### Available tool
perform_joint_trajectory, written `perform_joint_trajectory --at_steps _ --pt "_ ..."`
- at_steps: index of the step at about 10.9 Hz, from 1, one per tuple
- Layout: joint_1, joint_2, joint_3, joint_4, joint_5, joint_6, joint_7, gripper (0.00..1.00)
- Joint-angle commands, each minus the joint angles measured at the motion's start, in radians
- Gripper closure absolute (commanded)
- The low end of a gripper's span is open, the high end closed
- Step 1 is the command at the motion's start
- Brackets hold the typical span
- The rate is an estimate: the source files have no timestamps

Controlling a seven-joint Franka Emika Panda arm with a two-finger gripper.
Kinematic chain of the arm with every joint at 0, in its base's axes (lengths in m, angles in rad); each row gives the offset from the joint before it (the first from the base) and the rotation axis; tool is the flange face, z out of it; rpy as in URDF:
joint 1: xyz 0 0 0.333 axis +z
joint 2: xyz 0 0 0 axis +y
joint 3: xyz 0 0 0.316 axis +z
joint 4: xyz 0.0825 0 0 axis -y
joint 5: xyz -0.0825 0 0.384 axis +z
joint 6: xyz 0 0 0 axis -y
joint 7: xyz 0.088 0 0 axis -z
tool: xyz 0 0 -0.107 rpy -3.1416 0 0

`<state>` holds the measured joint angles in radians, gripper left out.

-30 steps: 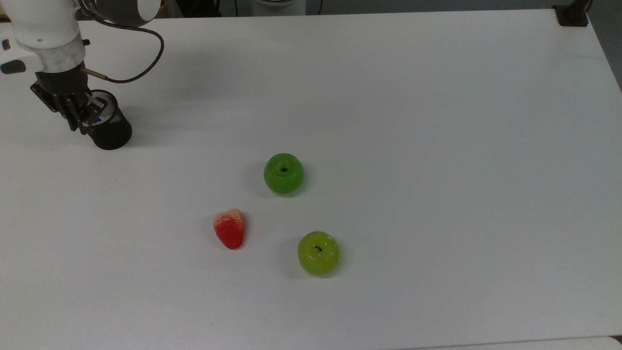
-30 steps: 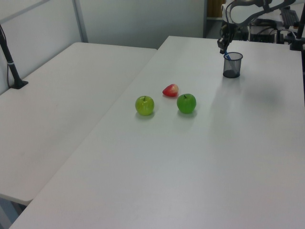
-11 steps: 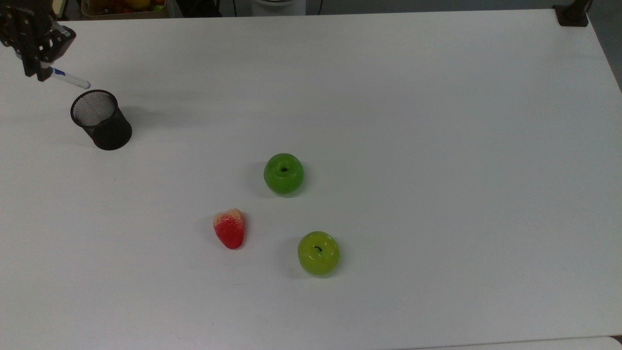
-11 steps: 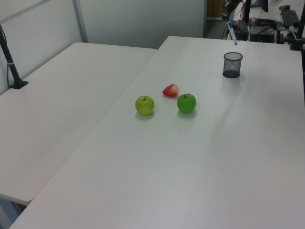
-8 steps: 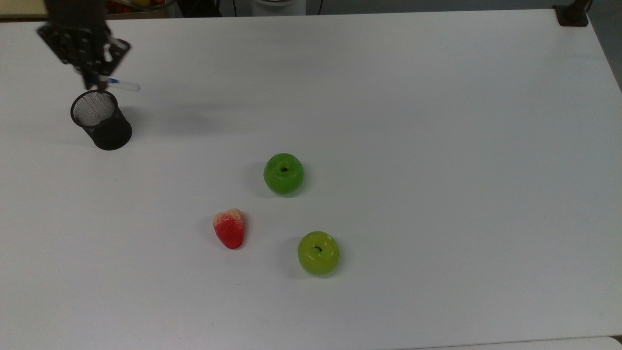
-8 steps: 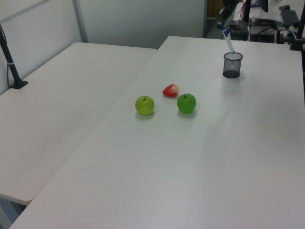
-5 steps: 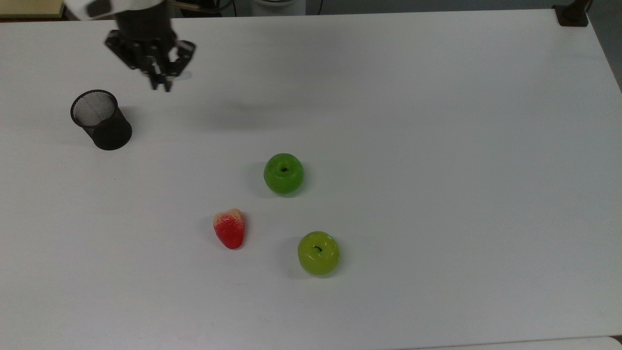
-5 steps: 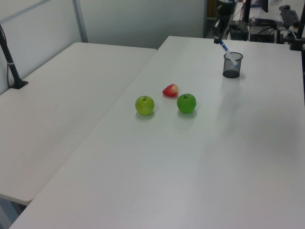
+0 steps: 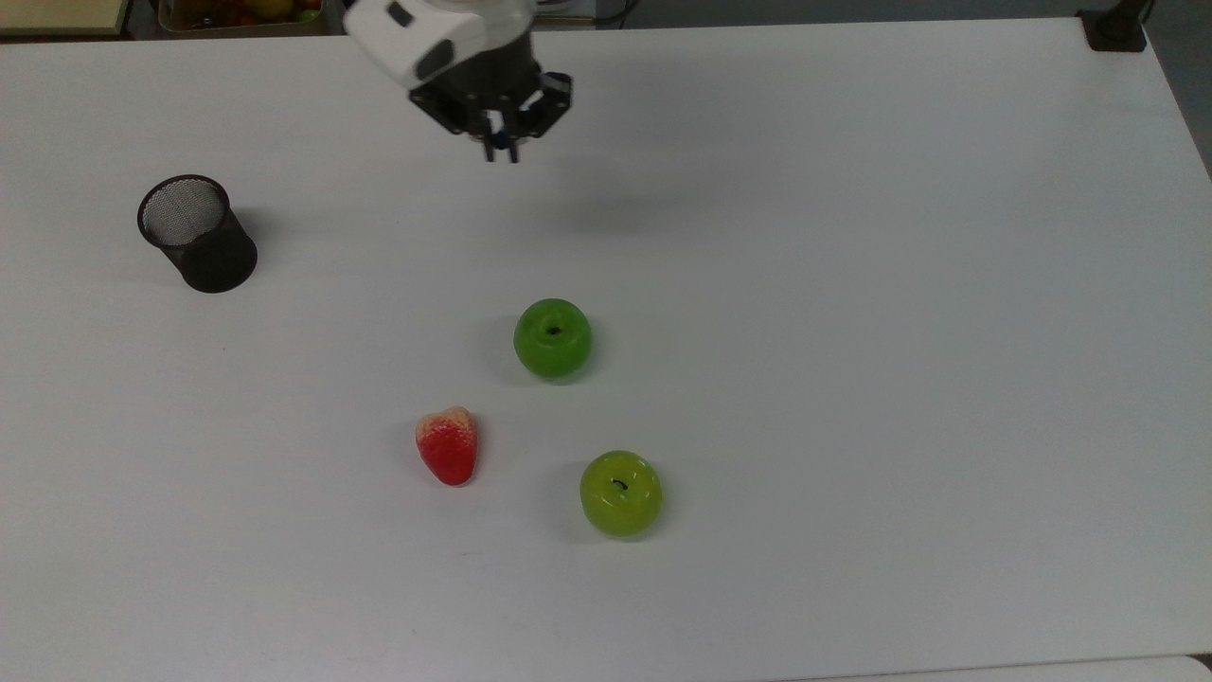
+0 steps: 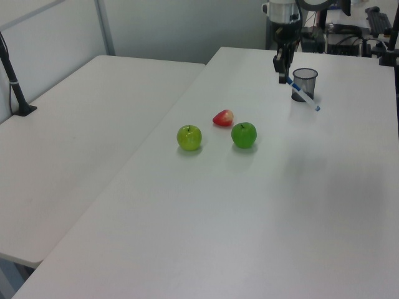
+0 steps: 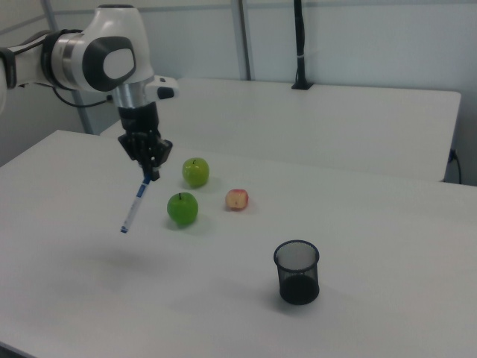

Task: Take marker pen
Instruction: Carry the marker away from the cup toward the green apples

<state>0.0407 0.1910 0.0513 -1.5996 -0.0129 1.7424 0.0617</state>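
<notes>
My gripper [image 9: 500, 149] [image 10: 284, 77] [image 11: 147, 176] hangs in the air above the white table [image 9: 852, 284], shut on the blue-capped end of the marker pen [image 11: 135, 204]. The pen's white barrel [image 10: 304, 95] slants down below the fingers, well clear of the table. In the top view little more than a blue spot of the pen shows between the fingers. The black mesh cup [image 9: 197, 233] [image 10: 304, 84] [image 11: 297, 271] stands apart, far toward the top view's left.
A dark green apple [image 9: 553, 338] [image 11: 182, 207], a lighter green apple [image 9: 621, 493] [image 11: 196, 171] and a red strawberry [image 9: 449, 445] [image 11: 237, 199] lie mid-table. A second white table [image 10: 75, 143] adjoins. A black post base [image 9: 1115, 28] stands at the corner.
The gripper lifted the marker pen out of the mesh cup, then carried it toward the top view's right, away from the cup. The fruits and cup stayed put.
</notes>
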Motion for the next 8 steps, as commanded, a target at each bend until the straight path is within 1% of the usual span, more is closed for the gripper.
perform_joint_trajectory --at_steps 1,3,8 --pt "0.086 0.036 -0.011 -0.014 0.047 -0.034 0.015 1.00" --pt "0.116 0.082 -0.011 -0.014 0.053 -0.023 0.015 1.00" --pt "0.142 0.183 -0.011 -0.017 0.053 0.005 0.013 1.00"
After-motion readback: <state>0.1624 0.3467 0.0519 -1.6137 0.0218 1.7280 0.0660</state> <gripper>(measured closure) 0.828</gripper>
